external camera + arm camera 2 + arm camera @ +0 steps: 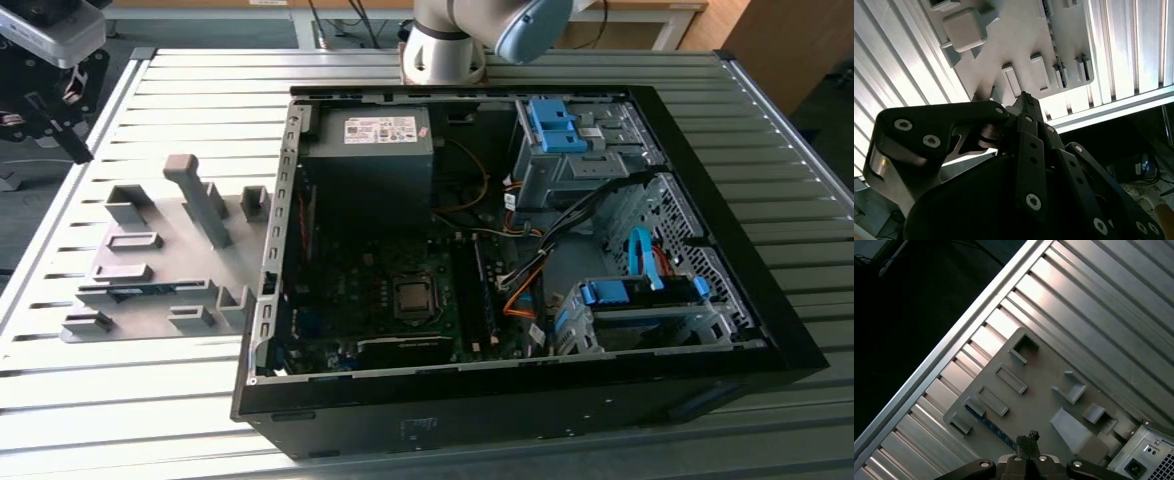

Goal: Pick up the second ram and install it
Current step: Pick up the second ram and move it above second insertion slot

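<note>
Well, at the exterior view's left the black gripper (1027, 436) hangs above the grey plastic fixture plate (174, 257), its fingers drawn narrow, holding nothing. The second ram (988, 421), a long thin blue circuit-board stick, lies in a slot of that plate, not yet lifted, so I judge this the approach. A grasp would call for parted fingers squared to its thin edge. Rightward sits the open black computer case (534, 405); the white label (380, 130) inside I cannot make out.

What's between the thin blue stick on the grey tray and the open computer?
In the exterior view, only grey fixture blocks stand between the second ram and the computer case.
</note>
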`<state>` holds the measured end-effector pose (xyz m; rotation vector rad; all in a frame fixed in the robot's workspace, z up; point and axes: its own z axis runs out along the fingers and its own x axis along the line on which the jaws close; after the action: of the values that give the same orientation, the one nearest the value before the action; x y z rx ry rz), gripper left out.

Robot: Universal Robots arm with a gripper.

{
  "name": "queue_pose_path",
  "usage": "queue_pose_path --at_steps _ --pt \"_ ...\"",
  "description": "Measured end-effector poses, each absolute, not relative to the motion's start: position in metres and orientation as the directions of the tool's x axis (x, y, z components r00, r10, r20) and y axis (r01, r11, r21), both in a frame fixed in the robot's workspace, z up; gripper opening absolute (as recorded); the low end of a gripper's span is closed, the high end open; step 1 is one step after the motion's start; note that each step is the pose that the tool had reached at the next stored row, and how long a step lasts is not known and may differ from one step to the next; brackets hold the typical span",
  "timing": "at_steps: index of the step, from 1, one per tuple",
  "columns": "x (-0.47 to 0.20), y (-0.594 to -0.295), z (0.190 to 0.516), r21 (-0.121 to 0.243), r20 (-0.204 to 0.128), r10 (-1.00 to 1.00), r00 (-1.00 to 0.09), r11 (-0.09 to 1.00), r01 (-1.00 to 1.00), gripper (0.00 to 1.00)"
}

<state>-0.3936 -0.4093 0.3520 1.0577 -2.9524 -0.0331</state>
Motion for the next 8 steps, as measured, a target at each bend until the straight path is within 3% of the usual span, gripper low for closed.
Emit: queue_pose_path --at_steps 8 --pt "-0.3937 -0.4093 0.3518 0.022 -0.002 -0.639 -0.769 0.769 -0.639 0.11"
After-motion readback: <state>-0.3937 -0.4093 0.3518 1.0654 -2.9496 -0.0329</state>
